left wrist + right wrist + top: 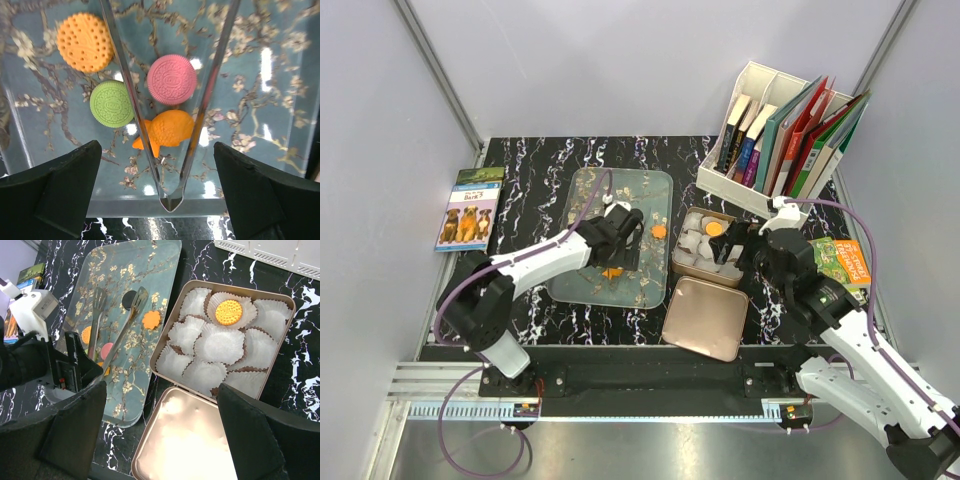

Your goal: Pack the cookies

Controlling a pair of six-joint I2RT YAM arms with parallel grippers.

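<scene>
Several cookies lie on the blossom-patterned glass tray [280,90]: a round orange one [85,42], a green one [111,103], a pink one [171,79] and an orange fish-shaped one [167,131]. Metal tongs [125,85] rest on the tray, straddling the pink and fish cookies. My left gripper [160,200] is open, its fingers wide apart on either side of the tongs' hinge end and not touching it. The gold tin [250,289] holds white paper cups, one with an orange cookie [228,312] in it. My right gripper [160,440] hangs open over the tin.
A black cookie [129,299] and an orange flower cookie [151,319] lie further up the tray. A white rack of books [780,140] stands at the back right. A dog book [470,208] lies at the left edge, a green book [845,262] at the right.
</scene>
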